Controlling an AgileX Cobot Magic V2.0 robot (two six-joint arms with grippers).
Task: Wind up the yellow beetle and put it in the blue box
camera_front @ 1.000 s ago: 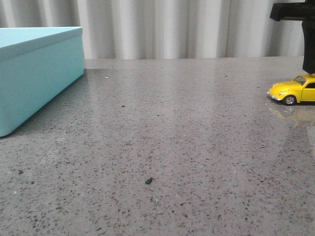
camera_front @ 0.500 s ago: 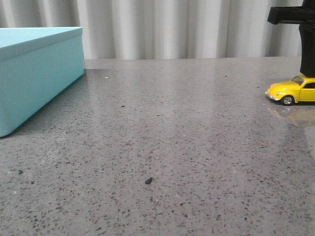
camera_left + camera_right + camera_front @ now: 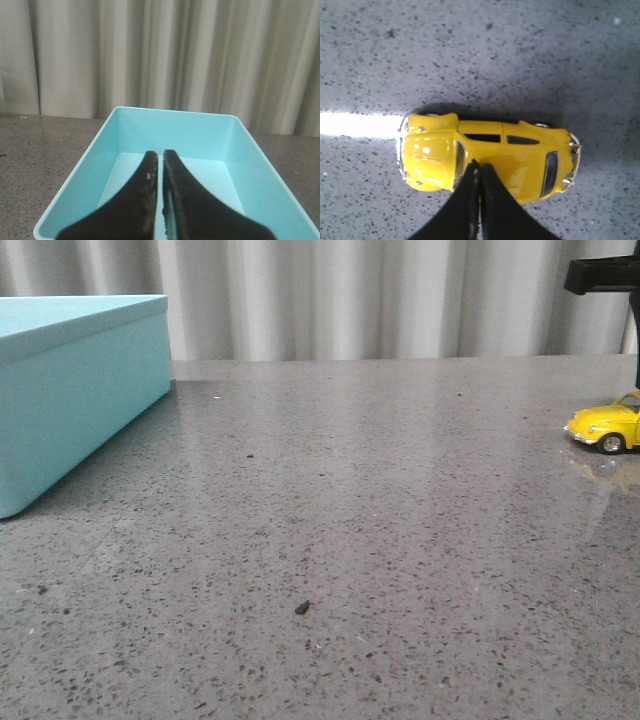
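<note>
Front view: the yellow beetle [image 3: 608, 427] stands on its wheels at the far right edge of the speckled grey stone table [image 3: 350, 520], cut off by the frame, its nose pointing left and its long axis running left to right; a glossy rounded body with a silver bumper; the matte blue box [image 3: 70, 390] sits well apart at far left.

Left wrist view: the left gripper [image 3: 160, 159] hangs over the open box, its black tapered fingers nearly together, holding nothing.

Right wrist view: the right gripper [image 3: 478, 170] has its fingers pressed together over the beetle's roof; whether they touch it I cannot tell.
</note>
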